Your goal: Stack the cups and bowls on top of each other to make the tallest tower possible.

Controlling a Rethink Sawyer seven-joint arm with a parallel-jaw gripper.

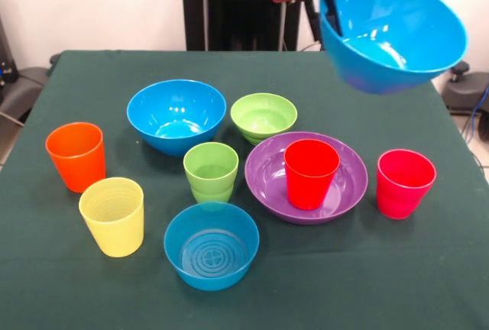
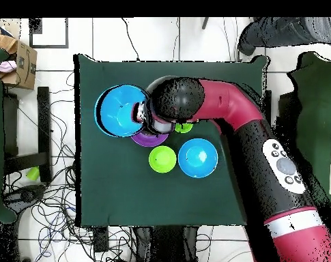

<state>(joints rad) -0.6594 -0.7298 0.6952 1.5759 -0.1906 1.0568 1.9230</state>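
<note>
Hanging tilted above the table [image 1: 46, 284], mouth turned toward the front camera: large blue bowl [image 1: 393, 32], rim pinched by the gripper [image 1: 330, 11]. Sitting upright: second large blue bowl [image 1: 176, 114]; purple bowl [image 1: 269, 173] holding red cup [image 1: 311, 173]; ringed blue bowl [image 1: 211, 244]. Probably hiding most cups overhead: the arm [image 2: 263, 143].

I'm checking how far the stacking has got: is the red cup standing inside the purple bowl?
Yes, the front view shows the red cup upright inside the purple bowl, its base on the bowl's floor.
</note>
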